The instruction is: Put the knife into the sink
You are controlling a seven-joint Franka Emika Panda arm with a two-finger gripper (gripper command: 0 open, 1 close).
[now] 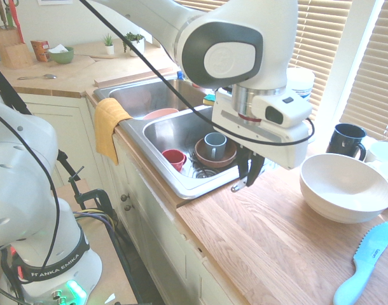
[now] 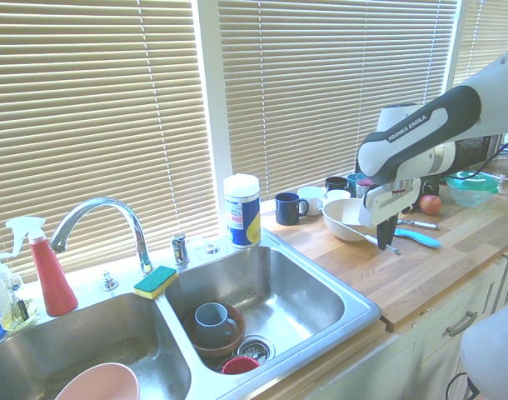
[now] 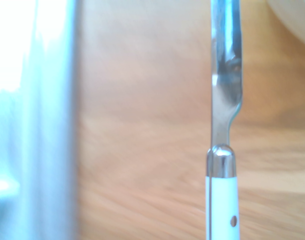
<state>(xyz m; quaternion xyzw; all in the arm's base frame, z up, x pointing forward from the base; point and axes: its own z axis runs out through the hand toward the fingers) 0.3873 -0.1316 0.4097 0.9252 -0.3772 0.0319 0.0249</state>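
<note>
One knife (image 3: 223, 95) fills the right of the wrist view: a shiny metal blade above a metal collar and a white handle with a rivet, set against blurred wood grain. In the first exterior view we see the pincer (image 1: 250, 173) at centre frame, its dark fingers closed on that knife, whose end pokes out below them at a slant, above the worktop (image 1: 270, 241). It hangs just beside the right rim of the sink (image 1: 181, 190), not over the basin. In the second exterior view the pincer (image 2: 387, 233) sits right of centre, with the knife (image 2: 372, 240) showing as a thin grey sliver slanting up to the left in front of the white bowl (image 2: 346, 218).

The near basin in the first exterior view holds a grey mug (image 1: 214, 145) standing in a brown dish (image 1: 227, 157), and a red cup (image 1: 175, 158) to their left. A yellow cloth (image 1: 108, 127) drapes over the front edge of the sink at left of centre. At the lower right lies a light-blue plastic knife (image 1: 364, 263), well apart from the pincer, and a dark mug (image 1: 346, 140) stands behind the bowl. The chrome faucet (image 2: 100, 221) curves at the left of the second exterior view.
</note>
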